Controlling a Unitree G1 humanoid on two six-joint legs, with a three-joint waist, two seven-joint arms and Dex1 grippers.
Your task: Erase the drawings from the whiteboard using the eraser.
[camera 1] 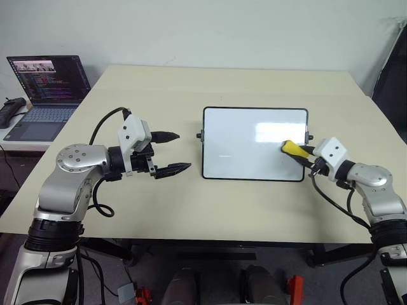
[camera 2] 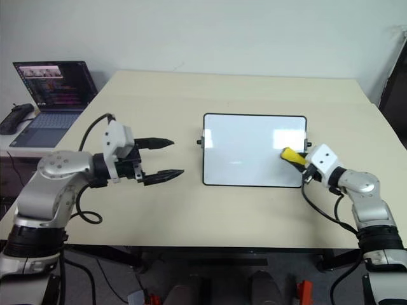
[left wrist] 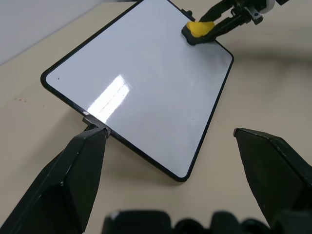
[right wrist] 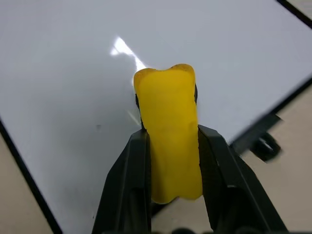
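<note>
- The right gripper [camera 1: 304, 154] is clamping the eraser [camera 1: 292, 148], a small yellow block, with a black finger pressed against each long side; the right wrist view is showing the squeeze clearly.
- The eraser is sitting at the right-hand end of the whiteboard [camera 1: 241, 143], near the edge with the small black knob [camera 1: 310, 136], dark side facing the board.
- The left gripper [camera 1: 172, 152] is hanging over the table [camera 1: 191, 203] just left of the whiteboard, jaws spread wide and holding nothing.
- The whiteboard is lying flat in the middle of the table, well clear of the laptop [camera 1: 44, 95] off on the robot's left.
- The board is looking pretty much clean already. No blue scribbles are standing out in either eye view, just glare, so the job seems nearly done, though a faint trace under the glare can't be ruled out.
- Tip for the wipe: keeping the dark pad flat on the surface, pressing evenly, and sweeping in overlapping strokes should be working best.
- Watching the right edge matters too, since the eraser could be sliding off the frame there.
- The board is loose, so a hard push could be shoving it around; the free gripper could be bracing the left knob.
- Count: one whiteboard, one eraser, two grippers, one laptop, zero clear drawings.
</note>
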